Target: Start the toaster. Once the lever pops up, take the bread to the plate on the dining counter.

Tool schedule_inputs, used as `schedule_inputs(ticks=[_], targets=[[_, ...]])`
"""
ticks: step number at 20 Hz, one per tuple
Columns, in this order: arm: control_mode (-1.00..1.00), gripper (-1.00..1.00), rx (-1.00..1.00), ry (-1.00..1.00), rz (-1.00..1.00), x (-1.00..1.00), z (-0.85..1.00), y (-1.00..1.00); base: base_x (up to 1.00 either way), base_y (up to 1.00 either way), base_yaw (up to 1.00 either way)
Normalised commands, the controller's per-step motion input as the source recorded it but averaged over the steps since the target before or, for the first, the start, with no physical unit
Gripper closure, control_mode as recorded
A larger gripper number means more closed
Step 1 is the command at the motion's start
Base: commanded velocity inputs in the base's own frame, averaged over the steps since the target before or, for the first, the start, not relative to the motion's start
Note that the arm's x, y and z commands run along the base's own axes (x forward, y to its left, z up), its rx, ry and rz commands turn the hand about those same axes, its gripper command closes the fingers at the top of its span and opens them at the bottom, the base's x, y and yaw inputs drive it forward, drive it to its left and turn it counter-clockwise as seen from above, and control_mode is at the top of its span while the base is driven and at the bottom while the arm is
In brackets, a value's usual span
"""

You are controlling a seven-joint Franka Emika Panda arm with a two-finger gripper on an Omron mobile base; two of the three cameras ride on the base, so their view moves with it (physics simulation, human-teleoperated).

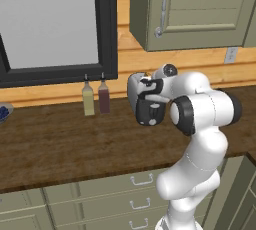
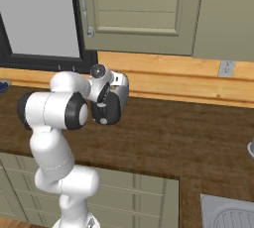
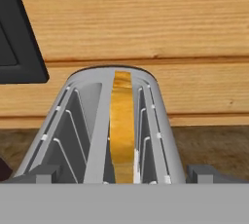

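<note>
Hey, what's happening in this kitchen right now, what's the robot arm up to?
The white robot arm is folded in front of a dark wood counter, with its end effector poised right over the toaster. The hand view looks down into the toaster's slots, and the bread stands edge-on in one of them. The end effector's fingers are spread wide, one to each side of the toaster top, and they hold nothing. Two bottles stand against the wall farther along the counter.
</note>
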Motion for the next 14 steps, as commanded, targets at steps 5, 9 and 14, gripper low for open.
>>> schedule_inputs(ticks=[5,9,14], targets=[[-1.00,-1.00,0.00,0.00,0.00,0.13,0.00,0.00,0.00,0.00,0.00],[-1.00,-1.00,0.00,0.00,0.00,0.08,0.00,0.00,0.00,0.00,0.00],[-1.00,-1.00,0.00,0.00,0.00,0.08,0.00,0.00,0.00,0.00,0.00]])
